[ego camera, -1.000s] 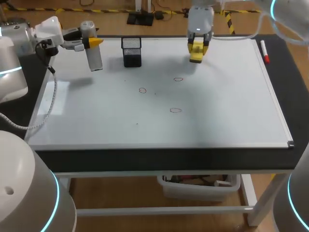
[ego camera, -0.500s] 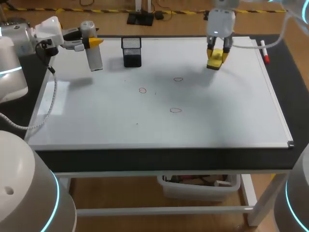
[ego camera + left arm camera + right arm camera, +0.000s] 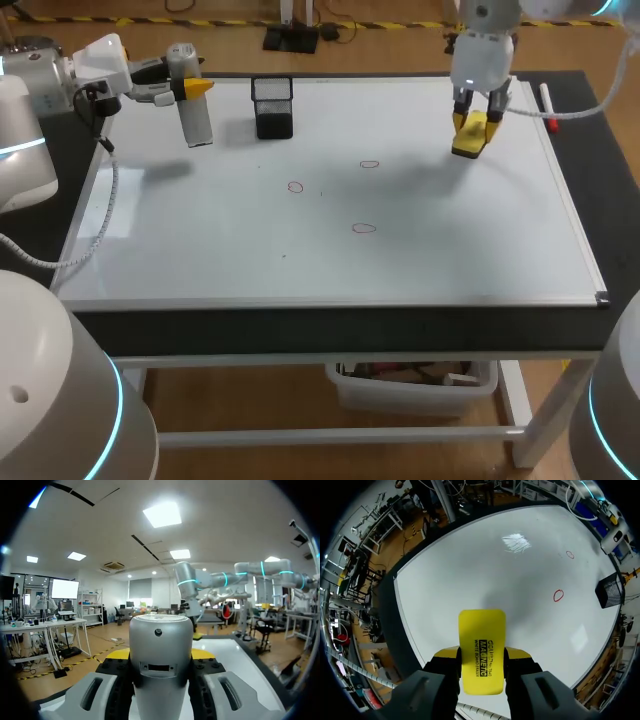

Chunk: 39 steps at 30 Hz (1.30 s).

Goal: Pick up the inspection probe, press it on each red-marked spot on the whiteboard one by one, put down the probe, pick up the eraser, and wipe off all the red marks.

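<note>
A smooth, glossy whiteboard [image 3: 300, 270] is covering the surface, carrying three small red oval marks [image 3: 364, 228]. Farther on, the right pincer [image 3: 477, 126] is clamping a flat yellow eraser [image 3: 468, 145] with rounded corners between both fingers, hanging above the board's far right. The left pincer [image 3: 186, 88] is gripping a grey cylindrical probe [image 3: 197, 125], upright, beside a black mesh cup [image 3: 273, 107].
</note>
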Each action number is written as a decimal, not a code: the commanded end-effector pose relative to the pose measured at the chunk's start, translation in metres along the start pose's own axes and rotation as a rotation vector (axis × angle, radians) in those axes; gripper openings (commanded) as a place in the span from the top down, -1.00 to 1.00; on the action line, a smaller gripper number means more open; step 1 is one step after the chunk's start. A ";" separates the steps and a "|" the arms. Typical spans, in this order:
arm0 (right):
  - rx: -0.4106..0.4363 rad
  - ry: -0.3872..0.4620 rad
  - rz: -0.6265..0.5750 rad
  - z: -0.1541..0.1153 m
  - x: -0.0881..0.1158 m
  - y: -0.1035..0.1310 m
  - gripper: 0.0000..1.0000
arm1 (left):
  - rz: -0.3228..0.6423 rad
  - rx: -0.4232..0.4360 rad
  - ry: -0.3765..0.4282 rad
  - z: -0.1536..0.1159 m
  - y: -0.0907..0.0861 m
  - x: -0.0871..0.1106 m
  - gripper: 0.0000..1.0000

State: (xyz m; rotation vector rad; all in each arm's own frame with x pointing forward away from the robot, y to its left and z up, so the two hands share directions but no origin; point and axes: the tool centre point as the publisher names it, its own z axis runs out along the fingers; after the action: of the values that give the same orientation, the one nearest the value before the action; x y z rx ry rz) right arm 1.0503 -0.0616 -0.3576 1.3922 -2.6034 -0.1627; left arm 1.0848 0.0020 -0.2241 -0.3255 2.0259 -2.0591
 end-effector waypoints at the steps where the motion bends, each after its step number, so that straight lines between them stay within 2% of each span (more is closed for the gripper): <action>1: 0.128 -0.013 0.007 -0.002 0.009 0.006 1.00 | 0.003 0.000 -0.004 0.001 -0.001 0.001 1.00; 13: 0.103 -0.044 0.046 0.004 0.018 -0.001 1.00 | 0.003 0.000 -0.004 0.001 -0.001 0.001 1.00; 16: 0.060 -0.104 0.059 0.003 0.021 -0.004 1.00 | 0.003 0.000 -0.004 0.001 -0.001 0.001 1.00; 35: 0.060 -0.104 0.059 0.003 0.021 -0.004 1.00 | 0.003 0.000 -0.004 0.001 -0.001 0.001 1.00; 39: 0.060 -0.104 0.059 0.003 0.021 -0.004 1.00 | 0.020 0.030 0.025 0.010 -0.010 0.027 1.00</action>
State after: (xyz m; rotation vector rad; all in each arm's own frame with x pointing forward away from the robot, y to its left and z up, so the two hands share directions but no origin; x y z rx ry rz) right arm 1.0416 -0.0800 -0.3599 1.3565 -2.7538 -0.1565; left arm 1.0740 -0.0091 -0.2172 -0.2628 2.0206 -2.0900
